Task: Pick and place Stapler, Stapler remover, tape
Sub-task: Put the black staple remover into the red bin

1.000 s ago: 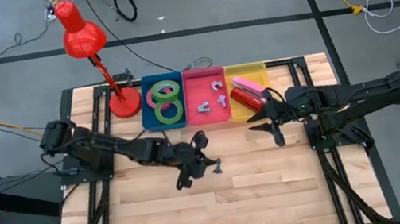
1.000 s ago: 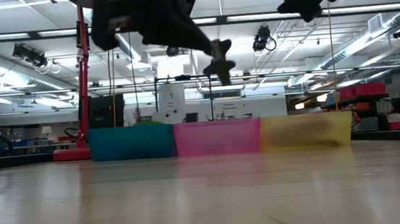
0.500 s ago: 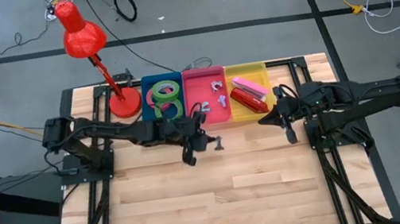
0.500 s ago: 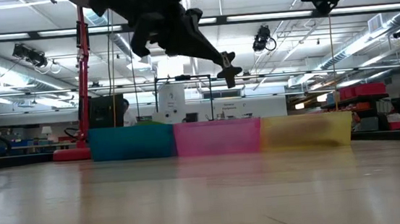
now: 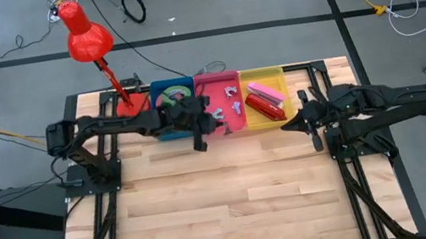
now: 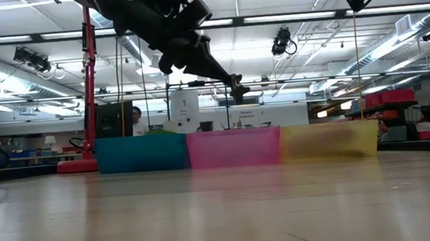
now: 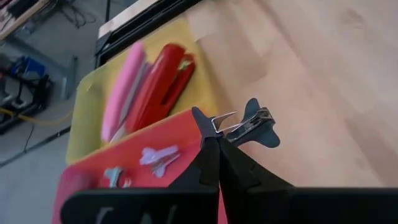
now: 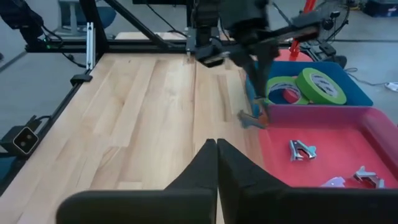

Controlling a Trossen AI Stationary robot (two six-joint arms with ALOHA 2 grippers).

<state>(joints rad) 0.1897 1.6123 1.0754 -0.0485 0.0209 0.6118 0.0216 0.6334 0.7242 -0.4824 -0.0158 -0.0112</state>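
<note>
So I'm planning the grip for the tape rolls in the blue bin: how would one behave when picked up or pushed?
A green tape roll is a flat ring lying down, so it should slide, not roll. Its wide open centre suggests it is light and takes a tool finger through the hole. It overlaps another roll in the blue bin, so that one may shift.

A wooden table (image 5: 233, 193) bears blue (image 5: 162, 133), pink (image 5: 228, 80) and yellow bins (image 5: 260, 120) and a red lamp (image 5: 89, 40).

We see the left gripper (image 5: 216, 127) has carried its staple remover (image 7: 249, 123) from mid-table to the near edge of the pink bin (image 5: 223, 126), higher above the wood. The right gripper (image 5: 287, 126) (jaws spread a second ago) has closed empty and drawn back beside the yellow bin (image 5: 269, 122).
</note>
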